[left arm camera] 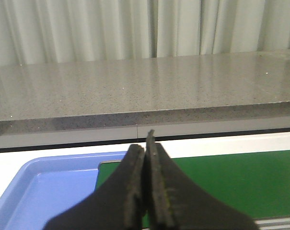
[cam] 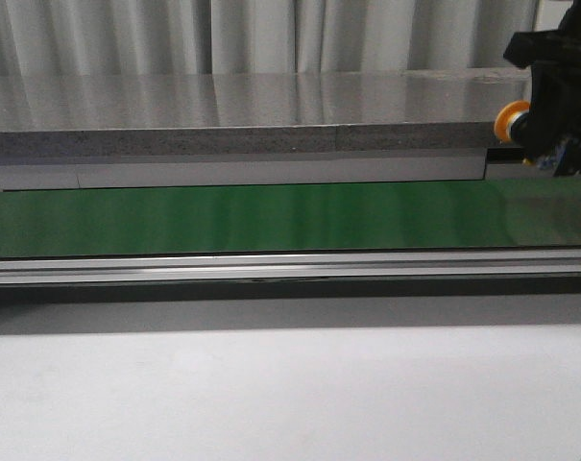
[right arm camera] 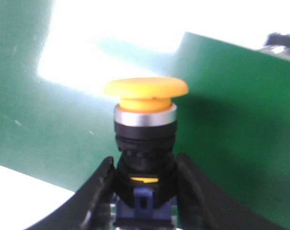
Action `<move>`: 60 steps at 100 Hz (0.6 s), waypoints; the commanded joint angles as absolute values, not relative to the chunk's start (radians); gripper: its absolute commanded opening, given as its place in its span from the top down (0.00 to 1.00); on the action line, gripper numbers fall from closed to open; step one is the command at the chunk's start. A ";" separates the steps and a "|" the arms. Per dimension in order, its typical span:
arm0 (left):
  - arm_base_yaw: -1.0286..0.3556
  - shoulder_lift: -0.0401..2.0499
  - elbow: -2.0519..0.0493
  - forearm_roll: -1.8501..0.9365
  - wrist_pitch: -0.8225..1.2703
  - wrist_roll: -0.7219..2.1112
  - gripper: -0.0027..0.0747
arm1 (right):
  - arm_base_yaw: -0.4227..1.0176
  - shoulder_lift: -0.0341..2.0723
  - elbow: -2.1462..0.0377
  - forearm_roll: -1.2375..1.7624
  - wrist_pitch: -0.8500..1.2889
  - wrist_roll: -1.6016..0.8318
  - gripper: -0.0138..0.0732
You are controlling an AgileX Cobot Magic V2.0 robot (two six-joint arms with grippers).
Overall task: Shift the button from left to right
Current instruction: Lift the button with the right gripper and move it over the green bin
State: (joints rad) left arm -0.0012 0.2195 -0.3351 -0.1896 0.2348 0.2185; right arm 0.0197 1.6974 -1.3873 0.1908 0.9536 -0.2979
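My right gripper is at the far right of the front view, raised above the green belt, and is shut on the button. In the right wrist view the button stands between my fingers, its yellow-orange cap pointing away from the wrist and its black and blue body clamped at the jaws. My left gripper shows only in the left wrist view, shut and empty, over the left end of the belt.
A blue tray lies beside the belt's left end. A grey stone counter runs behind the belt, with curtains beyond. A metal rail edges the belt in front, then a white table.
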 commanded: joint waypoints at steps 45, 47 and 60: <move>-0.009 0.229 -0.362 -0.203 0.155 0.220 0.99 | -0.311 1.648 -1.517 0.147 0.981 -0.360 0.74; -0.009 0.229 -0.362 -0.203 0.155 0.220 0.99 | -0.324 1.648 -1.517 0.147 0.975 -0.364 0.74; -0.009 0.229 -0.362 -0.203 0.155 0.220 0.99 | -0.397 1.663 -1.517 0.147 0.940 -0.395 0.74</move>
